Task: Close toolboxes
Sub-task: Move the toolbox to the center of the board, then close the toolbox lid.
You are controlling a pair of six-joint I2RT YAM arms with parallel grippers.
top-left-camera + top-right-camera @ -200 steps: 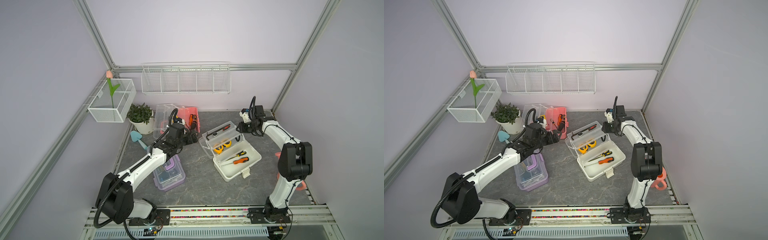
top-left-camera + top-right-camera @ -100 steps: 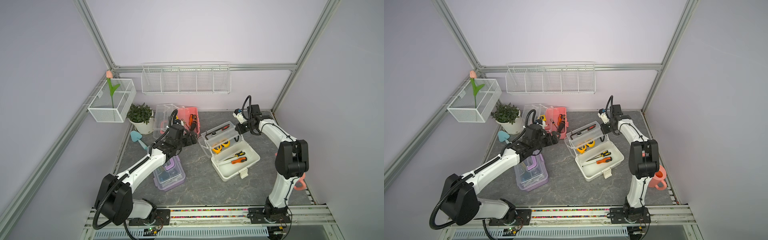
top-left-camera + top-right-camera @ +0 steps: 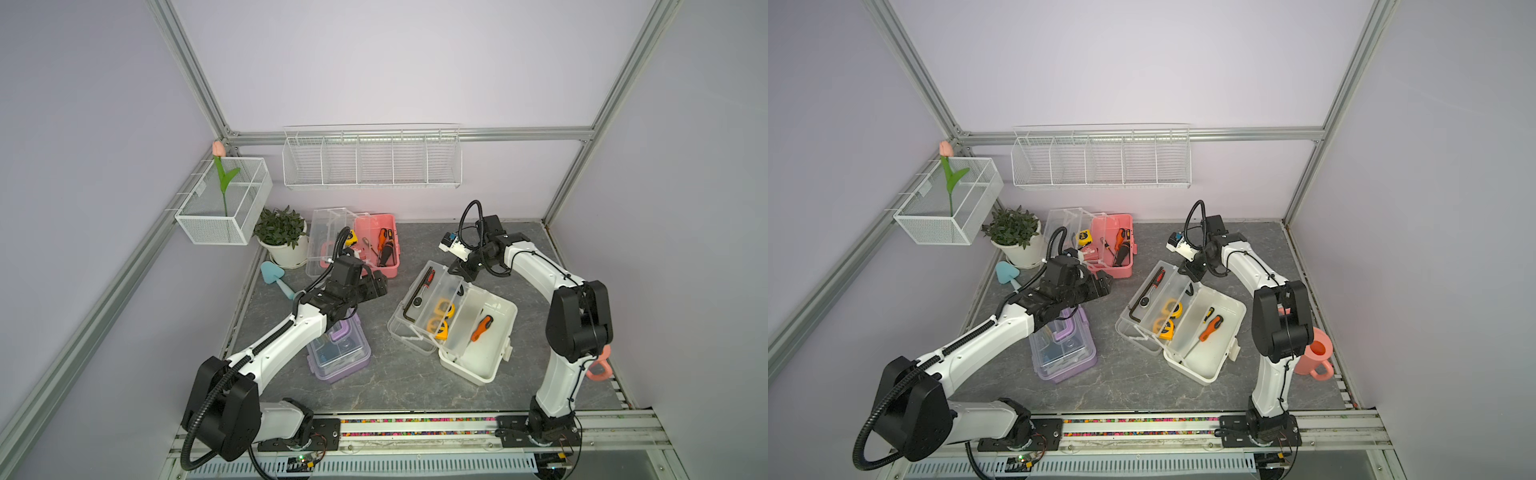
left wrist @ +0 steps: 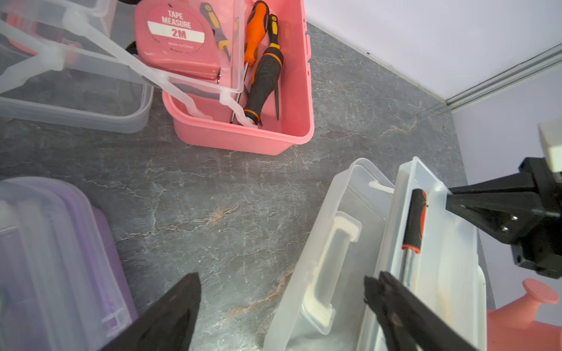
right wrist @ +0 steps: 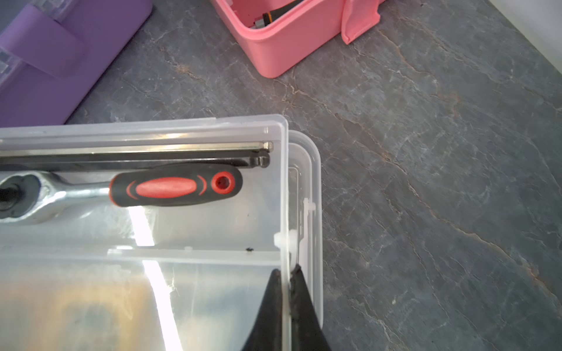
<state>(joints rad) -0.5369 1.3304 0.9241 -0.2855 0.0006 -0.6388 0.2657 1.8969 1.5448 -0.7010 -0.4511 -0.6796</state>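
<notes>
The purple toolbox (image 3: 338, 353) (image 3: 1063, 353) sits near the front left with its clear lid down. The pink toolbox (image 3: 384, 245) (image 4: 243, 136) stands open at the back, lid and tray folded out. The white toolbox (image 3: 478, 345) (image 3: 1208, 345) lies open at centre right, its clear fold-out tray (image 3: 436, 299) (image 5: 284, 197) holding a ratchet. My right gripper (image 3: 459, 268) (image 5: 286, 269) is shut on that tray's end wall. My left gripper (image 3: 380, 286) (image 4: 281, 278) hangs open over bare table between the purple and pink boxes, holding nothing.
A potted plant (image 3: 282, 232) and a blue trowel (image 3: 274, 274) sit at the back left. A pink watering can (image 3: 1316, 357) stands behind the right arm. White wire baskets (image 3: 372, 158) (image 3: 224, 199) hang on the walls. The grey tabletop (image 3: 399, 386) shows at the front.
My right gripper has moved left from the back corner onto the white toolbox's tray and has shut on its end wall. The left arm has barely moved.
</notes>
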